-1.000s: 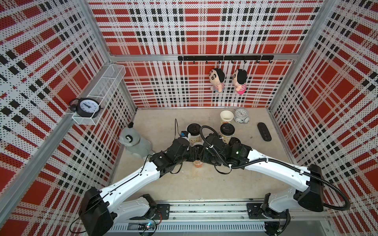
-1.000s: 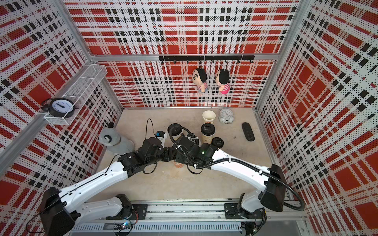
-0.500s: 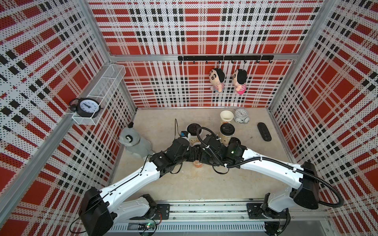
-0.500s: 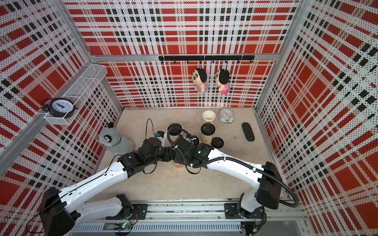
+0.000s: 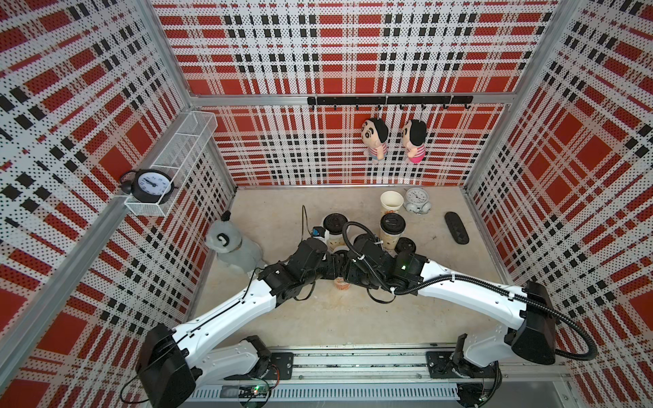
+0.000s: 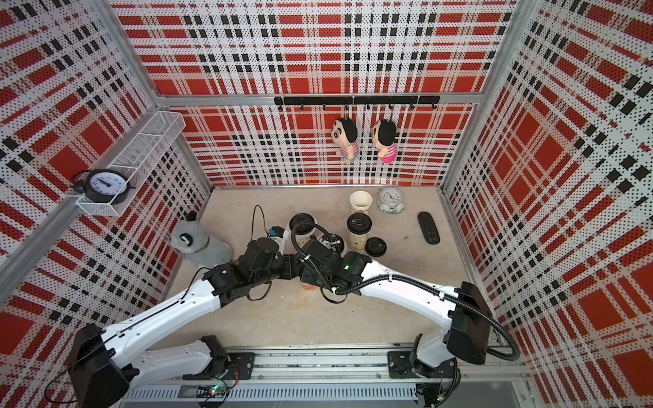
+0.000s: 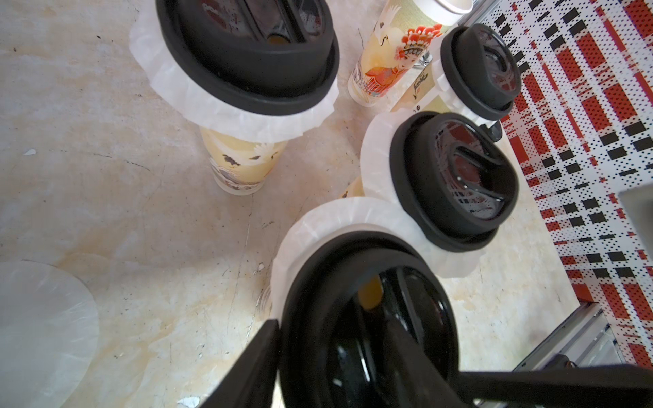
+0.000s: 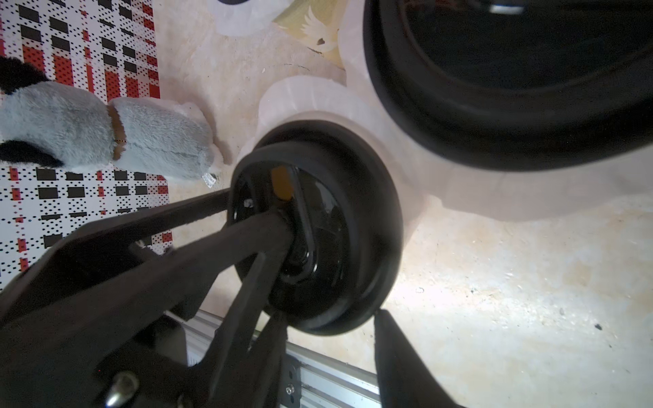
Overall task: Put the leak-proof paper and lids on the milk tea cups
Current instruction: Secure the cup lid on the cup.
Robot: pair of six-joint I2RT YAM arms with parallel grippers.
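Observation:
Both arms meet over one milk tea cup (image 5: pixel 342 284) at mid table. A sheet of leak-proof paper (image 7: pixel 318 226) is over its mouth, with a black lid (image 7: pixel 367 318) on top. My left gripper (image 7: pixel 332 328) has one finger outside the lid's rim and the other in its recess. My right gripper's fingertips stand apart at the lid's (image 8: pixel 318 229) near edge. Three other cups (image 7: pixel 243 166) carry paper (image 7: pixel 198 102) under black lids. An open cup (image 5: pixel 391 203) stands at the back. One loose sheet (image 7: pixel 42 328) lies flat on the table.
A grey plush toy (image 5: pixel 231 247) sits by the left wall. At the back right stand a white alarm clock (image 5: pixel 417 199) and a black oblong object (image 5: pixel 456 228). A black clock (image 5: pixel 150 183) rests in the wire shelf. Two dolls (image 5: pixel 376 137) hang on the back wall.
The right arm has shifted a little to the left, its gripper still over the cup. The left arm has stayed where it was.

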